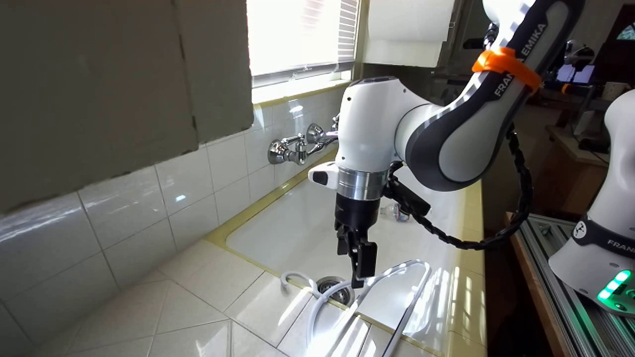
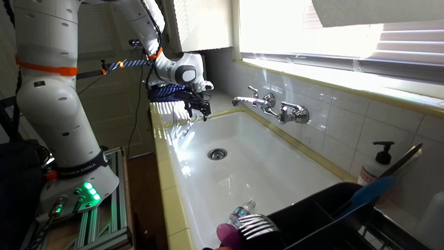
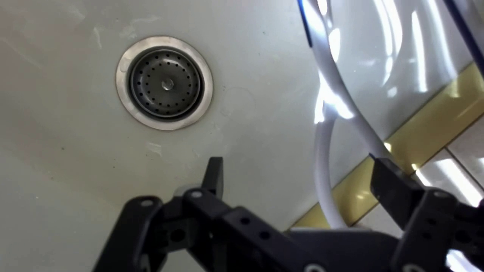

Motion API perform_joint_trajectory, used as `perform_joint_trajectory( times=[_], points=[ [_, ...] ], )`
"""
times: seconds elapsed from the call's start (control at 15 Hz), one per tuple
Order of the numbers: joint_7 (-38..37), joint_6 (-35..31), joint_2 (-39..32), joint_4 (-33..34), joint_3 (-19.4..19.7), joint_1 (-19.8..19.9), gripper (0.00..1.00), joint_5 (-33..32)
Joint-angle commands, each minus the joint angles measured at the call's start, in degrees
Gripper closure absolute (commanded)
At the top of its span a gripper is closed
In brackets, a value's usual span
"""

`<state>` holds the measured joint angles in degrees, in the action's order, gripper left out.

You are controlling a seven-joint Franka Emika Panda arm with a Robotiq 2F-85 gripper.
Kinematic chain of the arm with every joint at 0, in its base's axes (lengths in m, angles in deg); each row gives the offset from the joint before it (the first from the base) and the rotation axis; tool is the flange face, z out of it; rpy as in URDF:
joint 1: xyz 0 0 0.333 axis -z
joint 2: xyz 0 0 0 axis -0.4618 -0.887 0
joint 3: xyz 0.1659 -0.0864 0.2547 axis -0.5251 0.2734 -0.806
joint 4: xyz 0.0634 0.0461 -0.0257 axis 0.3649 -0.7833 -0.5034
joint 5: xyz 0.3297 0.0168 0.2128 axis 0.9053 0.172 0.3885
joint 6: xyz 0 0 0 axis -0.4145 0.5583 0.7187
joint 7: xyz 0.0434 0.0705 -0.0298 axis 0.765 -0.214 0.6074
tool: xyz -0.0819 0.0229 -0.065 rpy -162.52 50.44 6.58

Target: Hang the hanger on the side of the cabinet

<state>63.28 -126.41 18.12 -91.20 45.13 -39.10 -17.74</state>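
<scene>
Hanger, white and loopy, goes over one end of the sink, partly above the sink and partly above the tiles. The gripper hangs over that end, fingers wide apart, holding nothing; I can't tell if it touches the hanger. The drain is at that end too. A tap sticks out over the sink's side, and a bottle lies inside.
</scene>
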Motion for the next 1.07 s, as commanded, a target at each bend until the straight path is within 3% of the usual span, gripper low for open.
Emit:
perform_joint_trajectory(
  times=[0.0, 0.2, 0.33, 0.47, 1.0],
  points=[
    [1.22, 0.95, 0.0, 0.07, -0.63, 0.79, 0.0, -0.74],
    [1.51, 1.06, -0.01, 0.1, -0.62, 0.94, 0.0, -0.8],
    [-3.06, 1.03, 0.02, 0.32, 1.53, -0.99, 0.0, -3.7],
    [-3.69, 0.96, -0.3, 0.48, 0.82, -0.7, 0.0, -2.59],
    [0.81, 1.62, -1.92, 1.91, 0.0, 0.08, 0.0, -4.1]
  ],
)
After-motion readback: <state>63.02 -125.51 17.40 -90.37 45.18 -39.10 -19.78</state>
